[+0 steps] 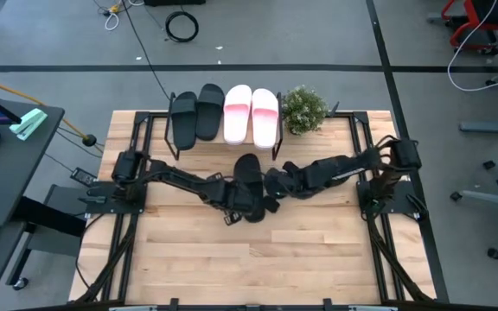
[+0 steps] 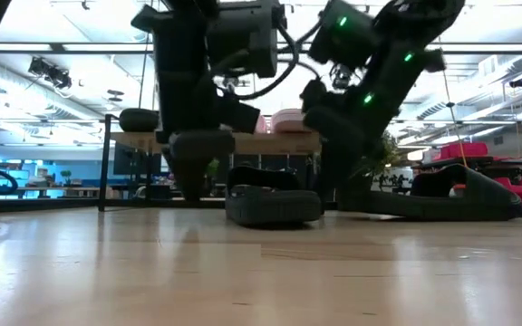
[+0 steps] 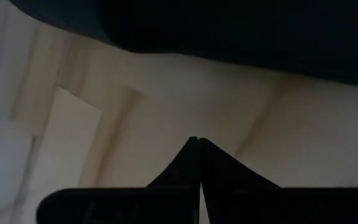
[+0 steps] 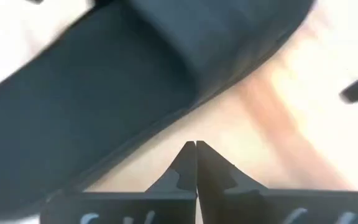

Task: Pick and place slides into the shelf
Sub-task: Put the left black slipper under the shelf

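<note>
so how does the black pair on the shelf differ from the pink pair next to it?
Colour: the black pair is dark all over, the pink pair pale with pinker straps. Position: black sits toward the left arm's side of the shelf, pink nearer the potted plant. Shared: both lie side by side, soles down, on the top board.

wooden table (image 1: 318, 259): shelf (image 1: 158, 130) at far edge; 2 black slides (image 1: 249, 177) on tabletop mid-table.

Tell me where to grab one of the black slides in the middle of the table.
Probably its wide strap, coming from above. Each black slide lies sole-down, so the strap arches clear of the footbed, leaving room for one finger beneath. The left gripper and right gripper, both shut, must open first.
</note>
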Motion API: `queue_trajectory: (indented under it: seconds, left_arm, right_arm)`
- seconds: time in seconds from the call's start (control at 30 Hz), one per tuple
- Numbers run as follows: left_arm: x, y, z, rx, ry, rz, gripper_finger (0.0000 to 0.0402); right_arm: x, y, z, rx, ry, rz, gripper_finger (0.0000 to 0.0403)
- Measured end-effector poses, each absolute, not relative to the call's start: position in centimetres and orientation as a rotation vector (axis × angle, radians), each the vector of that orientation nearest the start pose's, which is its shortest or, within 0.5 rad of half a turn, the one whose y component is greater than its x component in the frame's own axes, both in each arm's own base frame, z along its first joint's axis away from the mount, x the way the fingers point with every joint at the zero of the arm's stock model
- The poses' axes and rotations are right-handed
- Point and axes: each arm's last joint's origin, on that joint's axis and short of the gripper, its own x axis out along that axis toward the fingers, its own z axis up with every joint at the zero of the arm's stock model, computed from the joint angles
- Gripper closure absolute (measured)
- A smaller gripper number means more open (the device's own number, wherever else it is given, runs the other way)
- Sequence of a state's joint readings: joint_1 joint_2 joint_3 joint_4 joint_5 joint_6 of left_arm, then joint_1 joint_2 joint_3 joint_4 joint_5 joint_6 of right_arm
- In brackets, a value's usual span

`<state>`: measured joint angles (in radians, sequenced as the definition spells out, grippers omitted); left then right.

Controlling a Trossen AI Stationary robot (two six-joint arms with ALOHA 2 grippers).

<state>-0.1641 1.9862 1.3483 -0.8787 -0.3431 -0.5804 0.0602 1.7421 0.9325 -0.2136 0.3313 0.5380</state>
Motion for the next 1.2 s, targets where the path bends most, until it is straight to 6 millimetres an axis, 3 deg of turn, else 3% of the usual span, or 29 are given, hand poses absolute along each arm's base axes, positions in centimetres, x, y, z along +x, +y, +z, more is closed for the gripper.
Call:
queue_trajectory:
  seconds: [0.17,0.4,0.5,0.63,0.77,0.9,1.2]
  left_arm:
    - [35.6,-7.3,16.8,-0.088,1.293,0.497,0.0393]
    - [37.1,-10.3,20.2,-0.072,0.979,0.279,0.0396]
    - [38.3,-11.2,20.2,-0.09,0.907,0.132,0.0397]
    - [39.5,-11.6,18.4,-0.068,0.883,0.078,0.0397]
    - [40.4,-9.9,16.7,-0.075,0.912,0.129,0.0398]
    - [41.2,-7.0,15.0,-0.099,0.954,0.207,0.0397]
    - [41.2,-1.2,14.0,-0.163,1.051,0.337,0.0399]
  right_arm:
    - [31.5,4.0,16.1,0.308,0.918,-0.457,0.0403]
    - [30.9,7.1,16.3,0.328,0.923,-0.385,0.0403]
    - [30.6,8.0,16.3,0.308,0.922,-0.373,0.0403]
    - [30.0,8.8,16.1,0.307,0.938,-0.402,0.0403]
    - [28.1,8.5,15.5,0.244,1.026,-0.597,0.0403]
    - [26.9,7.6,15.4,0.175,1.055,-0.758,0.0403]
    - [27.3,6.2,15.4,0.144,1.063,-0.781,0.0402]
